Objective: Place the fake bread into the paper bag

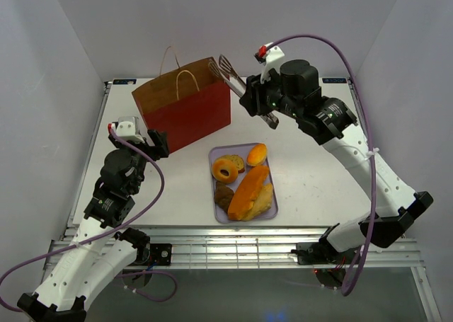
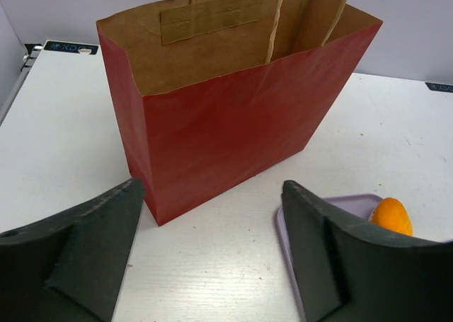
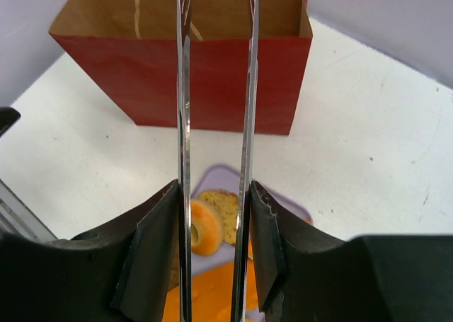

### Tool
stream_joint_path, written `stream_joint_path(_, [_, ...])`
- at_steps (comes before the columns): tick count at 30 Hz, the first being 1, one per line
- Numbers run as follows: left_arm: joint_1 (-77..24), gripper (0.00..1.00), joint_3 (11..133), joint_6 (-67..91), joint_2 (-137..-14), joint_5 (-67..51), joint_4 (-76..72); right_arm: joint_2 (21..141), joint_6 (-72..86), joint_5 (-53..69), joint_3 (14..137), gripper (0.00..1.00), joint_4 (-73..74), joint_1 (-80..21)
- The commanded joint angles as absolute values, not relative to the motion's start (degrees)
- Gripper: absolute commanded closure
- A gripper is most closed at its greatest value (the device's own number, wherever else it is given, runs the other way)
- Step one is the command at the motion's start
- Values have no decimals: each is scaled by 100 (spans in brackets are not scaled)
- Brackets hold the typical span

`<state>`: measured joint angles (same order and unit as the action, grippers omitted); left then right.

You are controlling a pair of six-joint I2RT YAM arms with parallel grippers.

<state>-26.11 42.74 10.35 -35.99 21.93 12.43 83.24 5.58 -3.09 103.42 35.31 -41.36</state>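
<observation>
Paper bag (image 1: pixel 185 113) rim stands near tongs (image 1: pixel 228 71) the right end effector (image 1: pixel 248 99) grasps; left end effector (image 1: pixel 159 141) released.

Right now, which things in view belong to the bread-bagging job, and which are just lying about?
Part of the job: fake bread; paper bag; metal tongs, gripped in the right hand.
Just lying about: lavender tray under the bread; table.
</observation>
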Motion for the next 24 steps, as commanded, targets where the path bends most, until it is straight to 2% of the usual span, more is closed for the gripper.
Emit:
stream_joint_path(1, [-2646, 8, 4263, 1028, -3560, 2276, 1257, 7990, 659, -448, 9889, 53, 3313, -4113])
stream_joint_path(5, [-2646, 2, 4263, 1046, -3577, 2276, 1257, 7621, 685, -536, 9230, 53, 3331, -4122])
stream_joint_path(11, [-2646, 2, 4254, 1037, -3630, 2303, 1248, 7155, 712, -431, 8211, 53, 3322, -4113])
stream_joint_path(18, [-2646, 2, 4228, 1037, -3639, 2320, 1230, 6829, 703, -62, 7586, 52, 3419, -4122])
stream_joint_path(22, [-2646, 17, 4236, 1011, -3656, 2294, 1230, 6733, 677, 386, 7278, 52, 3515, -4122])
stream_joint_path(24, [-2646, 18, 4236, 1002, -3674, 2320, 1230, 6671, 650, 553, 7155, 51, 3533, -4148])
